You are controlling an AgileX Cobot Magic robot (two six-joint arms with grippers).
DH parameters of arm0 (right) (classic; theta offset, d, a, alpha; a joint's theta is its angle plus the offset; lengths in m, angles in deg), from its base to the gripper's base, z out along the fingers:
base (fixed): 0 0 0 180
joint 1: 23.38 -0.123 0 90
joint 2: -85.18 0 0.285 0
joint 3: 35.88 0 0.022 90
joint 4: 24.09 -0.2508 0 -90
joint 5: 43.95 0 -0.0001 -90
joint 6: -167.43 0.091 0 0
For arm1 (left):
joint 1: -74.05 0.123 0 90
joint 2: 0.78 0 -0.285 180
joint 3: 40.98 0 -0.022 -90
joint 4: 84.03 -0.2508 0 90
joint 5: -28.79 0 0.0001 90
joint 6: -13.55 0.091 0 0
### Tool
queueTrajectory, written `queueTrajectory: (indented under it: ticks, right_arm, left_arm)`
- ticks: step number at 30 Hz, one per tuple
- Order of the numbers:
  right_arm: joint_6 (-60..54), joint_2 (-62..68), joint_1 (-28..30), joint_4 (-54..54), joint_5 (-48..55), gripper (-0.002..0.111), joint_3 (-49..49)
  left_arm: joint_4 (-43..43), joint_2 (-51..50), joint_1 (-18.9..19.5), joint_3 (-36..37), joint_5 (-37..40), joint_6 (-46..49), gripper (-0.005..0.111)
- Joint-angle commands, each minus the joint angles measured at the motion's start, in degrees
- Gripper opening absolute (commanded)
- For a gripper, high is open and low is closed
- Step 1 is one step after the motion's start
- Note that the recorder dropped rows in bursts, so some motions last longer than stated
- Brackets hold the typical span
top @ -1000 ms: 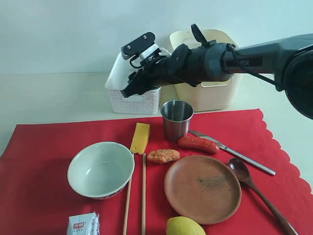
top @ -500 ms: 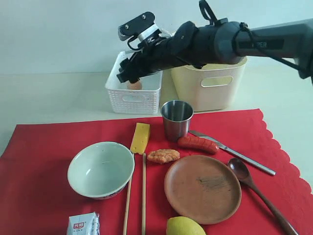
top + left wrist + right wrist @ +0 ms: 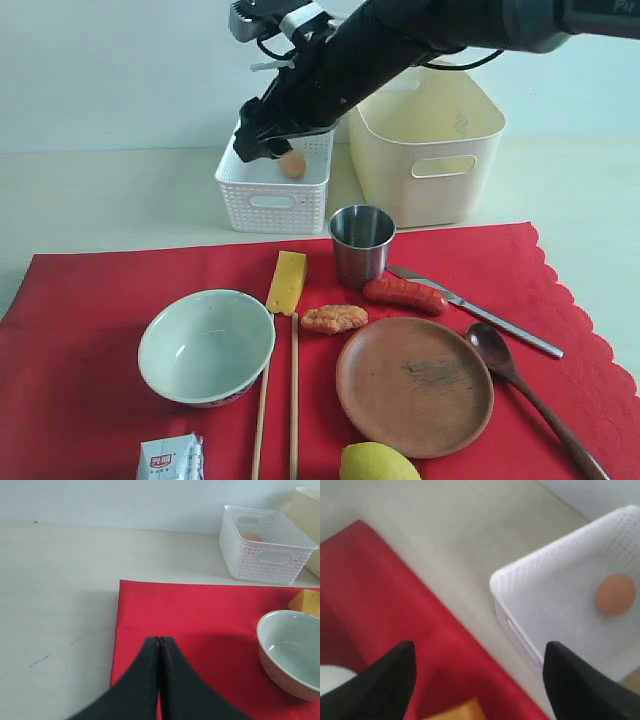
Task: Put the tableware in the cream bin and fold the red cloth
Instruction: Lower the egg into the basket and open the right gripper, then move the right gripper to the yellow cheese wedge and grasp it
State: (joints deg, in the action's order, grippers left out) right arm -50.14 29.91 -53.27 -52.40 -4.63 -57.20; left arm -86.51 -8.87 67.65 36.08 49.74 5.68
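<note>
The red cloth point(image 3: 100, 300) lies flat on the table with the tableware on it. The pale green bowl point(image 3: 205, 345) is at the left. The brown plate point(image 3: 414, 385) lies to the right of centre and the steel cup point(image 3: 361, 243) stands behind it. The knife point(image 3: 480, 312) and dark spoon point(image 3: 520, 385) lie at the right, the chopsticks point(image 3: 293, 400) in the middle. The cream bin point(image 3: 425, 140) stands behind the cloth. My right gripper point(image 3: 262, 140) hangs open and empty above the white basket point(image 3: 275, 190). My left gripper point(image 3: 159, 640) is shut, empty, well above the table, short of the cloth.
An egg point(image 3: 291, 163) lies in the white basket. On the cloth are a cheese wedge point(image 3: 288, 281), a sausage point(image 3: 404, 293), a fried piece point(image 3: 334, 318), a lemon point(image 3: 378, 463) and a small packet point(image 3: 170, 458).
My right arm has risen out of the white basket and its jaws have opened; the egg now lies free in the basket. The left gripper has not moved.
</note>
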Motion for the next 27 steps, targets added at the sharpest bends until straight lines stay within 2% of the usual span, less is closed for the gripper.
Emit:
queueTrajectory:
  ticks: [1, 8, 27]
  right_arm:
    - [13.37, -2.43, -0.04, 12.53, 7.5, 0.067, -0.51]
    - [26.07, -6.06, -0.04, 24.21, 13.53, 0.067, 1.72]
    - [27.43, -27.82, -0.04, 24.36, 9.23, 0.067, 27.33]
  left_arm:
    - [0.02, 0.3, 0.15, 0.16, -0.51, -0.06, 0.0]
    - [0.02, 0.3, 0.15, 0.16, -0.51, -0.06, 0.0]
    - [0.02, 0.3, 0.15, 0.16, -0.51, -0.06, 0.0]
